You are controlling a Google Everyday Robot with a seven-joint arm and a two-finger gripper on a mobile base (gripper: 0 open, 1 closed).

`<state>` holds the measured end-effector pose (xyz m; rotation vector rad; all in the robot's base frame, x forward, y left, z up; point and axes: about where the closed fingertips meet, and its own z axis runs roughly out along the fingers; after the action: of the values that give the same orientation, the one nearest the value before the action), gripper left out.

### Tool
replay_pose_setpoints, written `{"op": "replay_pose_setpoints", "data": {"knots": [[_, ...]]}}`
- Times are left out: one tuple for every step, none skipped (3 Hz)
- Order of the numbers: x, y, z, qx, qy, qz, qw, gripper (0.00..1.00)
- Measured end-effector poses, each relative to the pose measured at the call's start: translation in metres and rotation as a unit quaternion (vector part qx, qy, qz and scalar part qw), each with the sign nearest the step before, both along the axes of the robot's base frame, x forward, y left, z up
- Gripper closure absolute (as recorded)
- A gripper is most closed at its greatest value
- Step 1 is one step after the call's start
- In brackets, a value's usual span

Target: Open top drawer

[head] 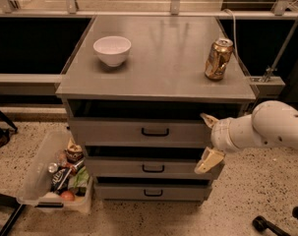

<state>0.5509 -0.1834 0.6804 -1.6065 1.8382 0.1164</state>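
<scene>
Speckled beige terrazzo floor (266, 191) lies under a grey metal cabinet (138, 94) whose flat surface (163, 68) shows a dull sheen. Black recesses (30, 43) flank it. The claw (207, 140) hangs spread at its right front.

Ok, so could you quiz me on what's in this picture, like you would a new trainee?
1. What stands on the cabinet top along with the white bowl? A) a drinks can B) a mug C) a bottle
2. True or false: the gripper is shut around the black handle of the top drawer.
3. Fill in: seen in the picture, the clear bin of odds and ends sits on the floor to the cabinet's ___ side.

Key: 1 A. 2 False: the gripper is open at the right end of the drawer front, away from the handle. 3 Left.
</scene>
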Motion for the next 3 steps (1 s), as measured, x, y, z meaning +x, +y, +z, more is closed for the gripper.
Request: {"op": "replay_pose_setpoints", "data": {"knots": [[0.0588, 0.0375, -0.0022, 0.019, -0.014, 0.027, 0.9994, 0.00], [0.0588, 0.0375, -0.0022, 0.019, -0.014, 0.027, 0.9994, 0.00], [0.0588, 0.0375, -0.0022, 0.019, -0.014, 0.027, 0.9993, 0.18]]}}
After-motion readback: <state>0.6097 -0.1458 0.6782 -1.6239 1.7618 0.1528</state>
